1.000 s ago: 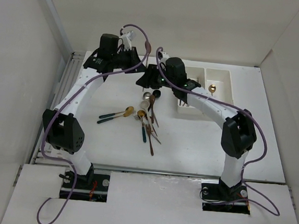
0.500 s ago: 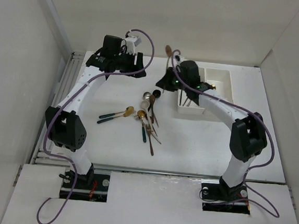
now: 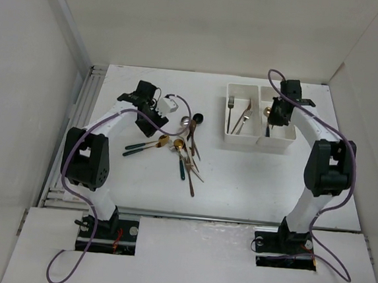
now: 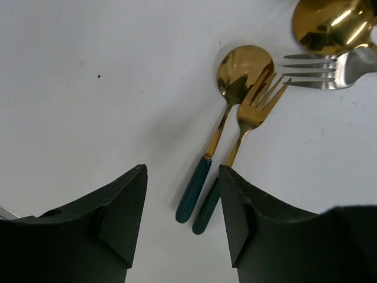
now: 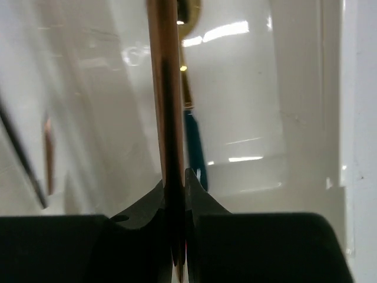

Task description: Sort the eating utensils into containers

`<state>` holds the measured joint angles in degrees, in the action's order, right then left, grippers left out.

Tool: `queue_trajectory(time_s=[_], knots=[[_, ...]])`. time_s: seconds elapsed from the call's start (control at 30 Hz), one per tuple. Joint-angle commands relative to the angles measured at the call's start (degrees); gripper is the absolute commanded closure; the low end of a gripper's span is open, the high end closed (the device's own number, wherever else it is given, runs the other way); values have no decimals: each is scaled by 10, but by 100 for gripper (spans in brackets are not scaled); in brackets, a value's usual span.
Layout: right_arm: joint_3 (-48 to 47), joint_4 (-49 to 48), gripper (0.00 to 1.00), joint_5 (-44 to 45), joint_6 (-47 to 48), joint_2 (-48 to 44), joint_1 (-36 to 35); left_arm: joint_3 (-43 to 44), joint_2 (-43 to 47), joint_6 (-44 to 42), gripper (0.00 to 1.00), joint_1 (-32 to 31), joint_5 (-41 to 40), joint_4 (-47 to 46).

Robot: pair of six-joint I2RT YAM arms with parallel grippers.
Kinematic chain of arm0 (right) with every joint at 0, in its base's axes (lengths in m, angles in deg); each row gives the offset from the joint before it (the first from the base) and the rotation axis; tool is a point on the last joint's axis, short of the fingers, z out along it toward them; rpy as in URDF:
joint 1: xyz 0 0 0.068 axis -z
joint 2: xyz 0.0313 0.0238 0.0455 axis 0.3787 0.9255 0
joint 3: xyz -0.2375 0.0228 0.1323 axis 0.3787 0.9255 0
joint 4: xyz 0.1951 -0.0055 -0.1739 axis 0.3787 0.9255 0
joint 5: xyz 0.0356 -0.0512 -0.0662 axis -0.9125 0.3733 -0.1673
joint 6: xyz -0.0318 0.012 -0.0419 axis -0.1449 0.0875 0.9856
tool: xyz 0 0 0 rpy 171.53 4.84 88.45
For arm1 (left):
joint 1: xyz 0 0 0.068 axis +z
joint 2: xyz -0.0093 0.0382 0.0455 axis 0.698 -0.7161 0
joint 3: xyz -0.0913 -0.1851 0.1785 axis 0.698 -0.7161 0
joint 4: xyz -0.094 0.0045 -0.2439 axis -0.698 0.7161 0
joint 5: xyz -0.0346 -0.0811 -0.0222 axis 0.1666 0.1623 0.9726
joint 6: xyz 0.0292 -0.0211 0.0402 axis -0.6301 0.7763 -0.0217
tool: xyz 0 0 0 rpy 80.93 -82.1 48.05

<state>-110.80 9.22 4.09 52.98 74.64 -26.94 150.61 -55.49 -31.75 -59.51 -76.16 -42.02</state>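
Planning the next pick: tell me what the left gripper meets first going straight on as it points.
Probably the teal handles of the gold spoon and fork, lying side by side between the left gripper's open jaws; depth is unclear.

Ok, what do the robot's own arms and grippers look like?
The left arm and right arm have white links with bulky black joints, and a purple cable runs along each. The left gripper and right gripper have two dark, wedge-shaped fingers.

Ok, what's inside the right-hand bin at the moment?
A gold spoon with a teal handle lies in the right-hand bin. The right gripper hangs over it, shut on a copper-handled utensil; whatever lies beneath the gripper is hidden.
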Motion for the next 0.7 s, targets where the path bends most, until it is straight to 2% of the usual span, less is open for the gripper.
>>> queue_trajectory(time_s=[0.0, 0.13, 0.17, 0.27, 0.67], knots=[[-43, 45, 97, 21, 34, 56, 19, -6, -9, -57, 52, 7, -18, -9], [-76, 64, 74, 29, 34, 95, 19, -6, -36, -69, 55, 12, -24, 2], [-82, 64, 63, 34, 34, 95, 19, -6, -45, -69, 55, 12, -24, 2], [-83, 64, 45, 34, 34, 88, 19, -12, -59, -74, 56, 12, -36, 2], [-60, 54, 43, 39, 34, 36, 19, -44, -89, -107, 58, 12, -35, 39]])
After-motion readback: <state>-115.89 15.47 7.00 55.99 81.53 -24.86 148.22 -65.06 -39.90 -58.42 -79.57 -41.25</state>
